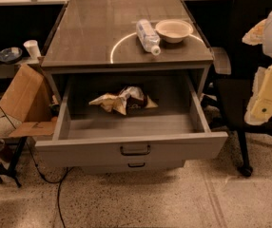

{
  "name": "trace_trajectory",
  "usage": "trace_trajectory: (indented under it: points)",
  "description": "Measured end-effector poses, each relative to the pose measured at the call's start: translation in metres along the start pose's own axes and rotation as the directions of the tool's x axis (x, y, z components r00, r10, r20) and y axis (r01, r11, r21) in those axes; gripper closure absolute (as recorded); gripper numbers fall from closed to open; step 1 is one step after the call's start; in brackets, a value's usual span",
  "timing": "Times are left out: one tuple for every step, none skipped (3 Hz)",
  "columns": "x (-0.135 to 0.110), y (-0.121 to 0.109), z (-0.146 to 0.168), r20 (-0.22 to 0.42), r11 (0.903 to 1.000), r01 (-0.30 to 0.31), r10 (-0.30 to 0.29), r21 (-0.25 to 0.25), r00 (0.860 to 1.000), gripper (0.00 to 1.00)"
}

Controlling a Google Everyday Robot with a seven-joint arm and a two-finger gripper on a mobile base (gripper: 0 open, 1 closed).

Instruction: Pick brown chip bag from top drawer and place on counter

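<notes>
The brown chip bag (124,101) lies crumpled on the floor of the top drawer (135,149), towards its back middle. The drawer is pulled wide open, with its dark bar handle facing me. The counter (93,30) above it is glossy grey-brown with a pale arc. My gripper (270,87) shows as white and cream parts at the right edge, close to the camera. It is far to the right of the drawer, apart from the bag, and holds nothing that I can see.
A clear plastic bottle (148,36) lies on its side on the counter next to a pale bowl (174,30). A black office chair (250,80) stands right of the cabinet. A cardboard box (24,99) and a stand with cables (10,167) are on the left.
</notes>
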State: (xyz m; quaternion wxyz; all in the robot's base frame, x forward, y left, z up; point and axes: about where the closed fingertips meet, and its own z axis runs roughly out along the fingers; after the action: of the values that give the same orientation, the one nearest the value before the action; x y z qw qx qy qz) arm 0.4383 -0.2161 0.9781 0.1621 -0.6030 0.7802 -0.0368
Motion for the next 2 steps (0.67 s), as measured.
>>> trace_trajectory:
  points:
    - [0.0000,0.0000,0.0000,0.000,1.0000,0.000,0.000,0.000,1.000,0.00]
    - [-0.0010,-0.0090,0.0000,0.059,0.9977,-0.058,0.055,0.037,0.997,0.00]
